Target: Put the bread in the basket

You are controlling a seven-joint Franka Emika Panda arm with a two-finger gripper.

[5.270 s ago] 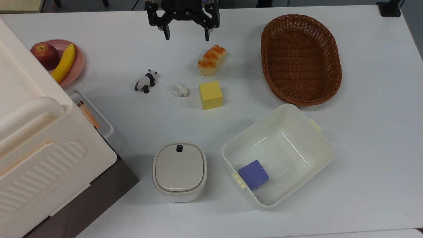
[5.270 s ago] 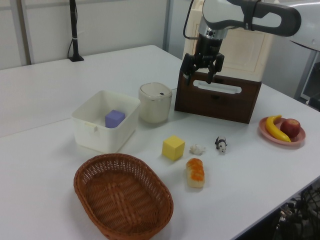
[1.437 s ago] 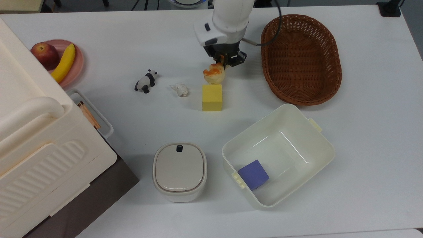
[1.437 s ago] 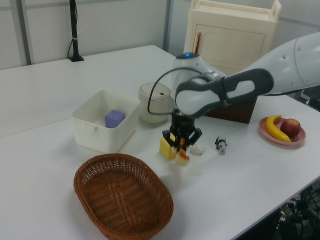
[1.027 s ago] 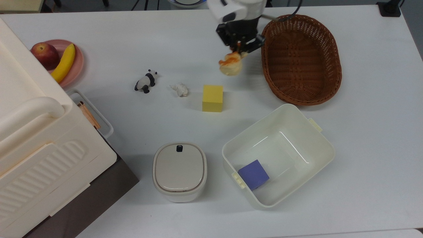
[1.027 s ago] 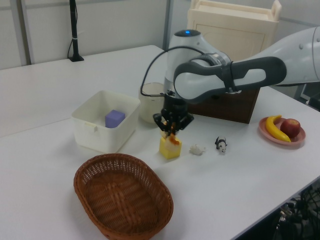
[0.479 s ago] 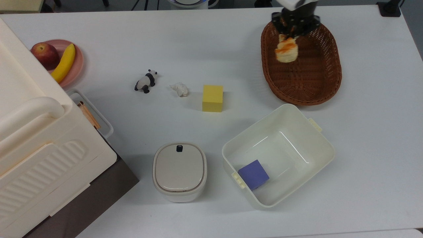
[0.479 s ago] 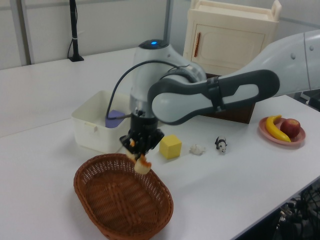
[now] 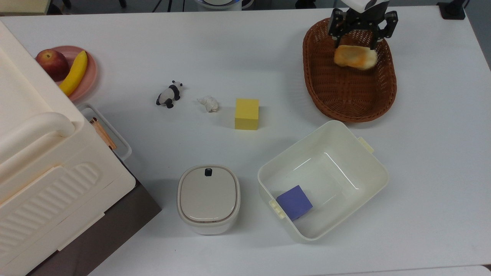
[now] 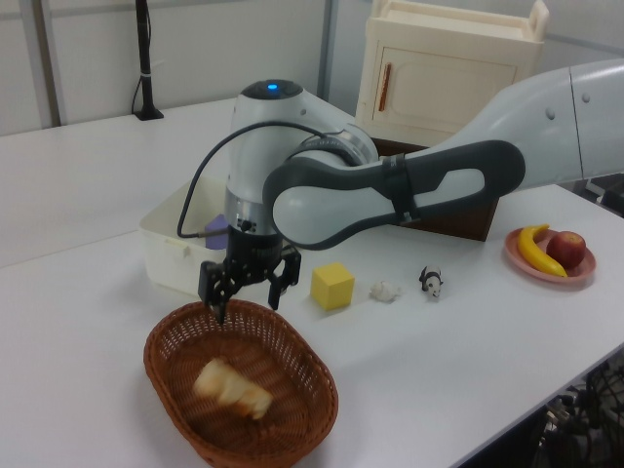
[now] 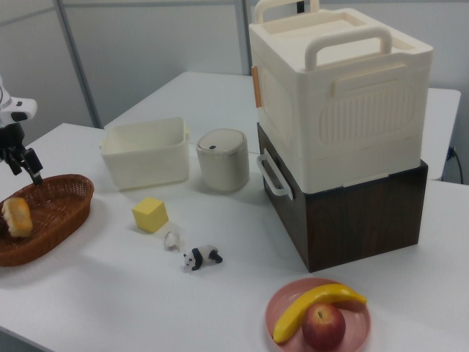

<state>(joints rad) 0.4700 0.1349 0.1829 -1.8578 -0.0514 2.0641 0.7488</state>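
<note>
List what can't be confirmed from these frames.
- bread: blurred in the left view; whether it rests on the basket floor or is mid-fall is unclear.
- Tub: the arm covers its inside in the left view.
- gripper: partly cut by the right view's left edge.

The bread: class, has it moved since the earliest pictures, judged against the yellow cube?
Yes. The bread has gone from just above the yellow cube in the top view, rightward into the basket, far from the cube.
</note>
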